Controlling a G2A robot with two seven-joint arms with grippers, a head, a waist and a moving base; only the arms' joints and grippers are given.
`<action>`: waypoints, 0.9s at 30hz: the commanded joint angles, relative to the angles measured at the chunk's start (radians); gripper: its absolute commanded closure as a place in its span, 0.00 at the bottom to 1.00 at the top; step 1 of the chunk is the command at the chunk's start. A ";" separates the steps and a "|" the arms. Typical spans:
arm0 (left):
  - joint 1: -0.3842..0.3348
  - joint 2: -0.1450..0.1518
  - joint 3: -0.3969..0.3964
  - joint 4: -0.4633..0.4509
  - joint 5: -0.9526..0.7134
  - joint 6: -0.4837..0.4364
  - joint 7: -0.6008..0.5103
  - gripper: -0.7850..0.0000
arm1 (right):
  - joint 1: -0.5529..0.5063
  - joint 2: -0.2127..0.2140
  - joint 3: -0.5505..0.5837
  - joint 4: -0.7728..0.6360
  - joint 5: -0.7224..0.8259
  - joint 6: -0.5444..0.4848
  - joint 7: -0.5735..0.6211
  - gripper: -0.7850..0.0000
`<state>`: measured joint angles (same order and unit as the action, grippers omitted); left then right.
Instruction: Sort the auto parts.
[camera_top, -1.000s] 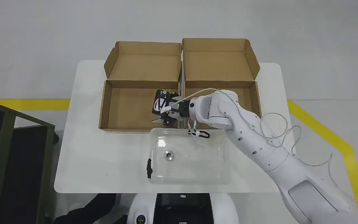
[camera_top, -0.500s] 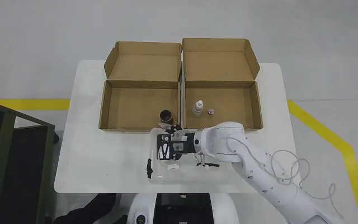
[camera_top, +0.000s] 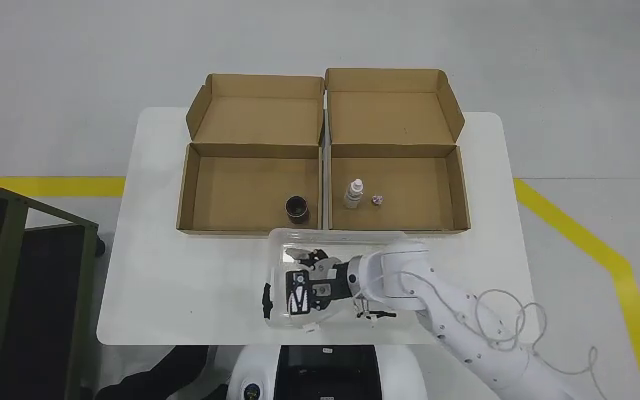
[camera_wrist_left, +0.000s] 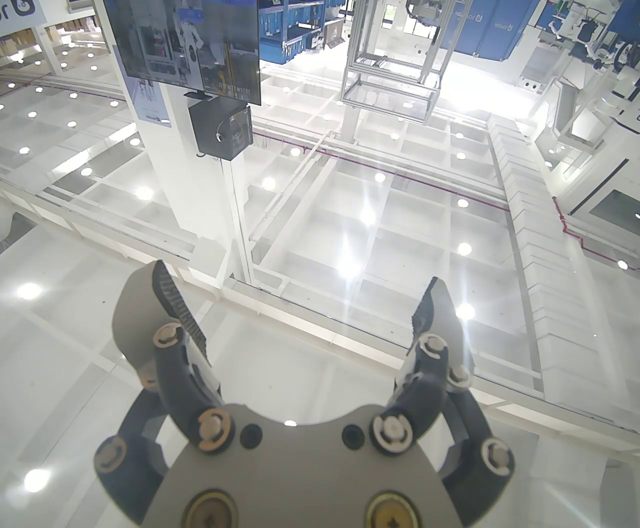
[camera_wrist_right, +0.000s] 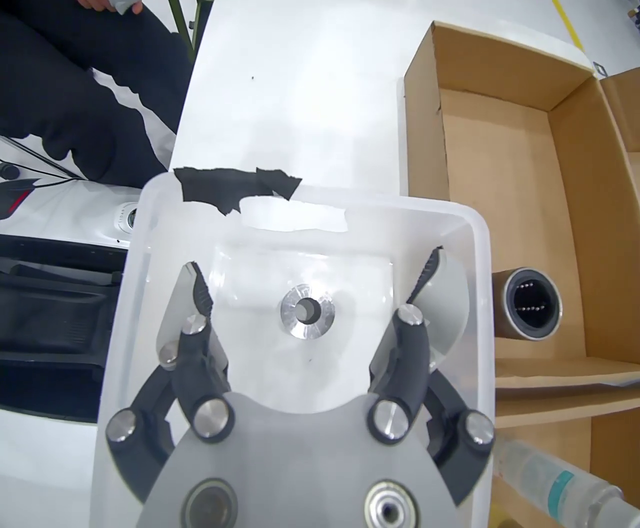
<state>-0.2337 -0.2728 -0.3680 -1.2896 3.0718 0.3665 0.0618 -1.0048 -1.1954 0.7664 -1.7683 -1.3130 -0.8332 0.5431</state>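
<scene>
One metal ring (camera_wrist_right: 306, 311) is lying flat on the floor of the clear bin (camera_top: 330, 233). It is sitting between the fingers (camera_wrist_right: 199, 292) of my right tool (camera_wrist_right: 314, 265), which I am holding spread wide and empty above it. I am judging the step in hand to be picking this ring up.

The ring is looking low and slick, so I am planning to come straight down until the pads are almost brushing the bin floor. Then I am closing across its outer edge, not over its top. One finger is hanging close to the bin wall nearest the boxes, so I am wanting to shift toward the bin's middle first. I am also keeping the ring centred so it is not skating sideways. A gentle squeeze is seeming enough.

The left box (camera_top: 230, 190) is holding a dark bearing (camera_wrist_right: 531, 303), the right box (camera_top: 420, 190) a small bottle (camera_top: 353, 192). I am not able to tell which box is suiting the ring. My left tool (camera_wrist_left: 297, 282) is pointing at the ceiling, spread and empty.
</scene>
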 joint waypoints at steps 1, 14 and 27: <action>0.000 0.000 0.000 0.000 0.000 0.000 0.000 0.00 | 0.001 -0.001 -0.006 0.013 -0.010 0.000 -0.004 0.20; 0.000 0.000 0.000 0.000 0.000 0.000 0.000 0.00 | 0.030 -0.017 -0.055 0.159 -0.061 0.012 -0.067 0.51; 0.000 0.000 0.000 0.000 0.000 0.000 0.000 0.00 | 0.045 -0.019 -0.041 0.152 -0.054 0.008 -0.085 1.00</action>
<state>-0.2337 -0.2728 -0.3680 -1.2896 3.0718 0.3665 0.0618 -0.9588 -1.2155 0.7213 -1.6113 -1.3715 -0.8215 0.4585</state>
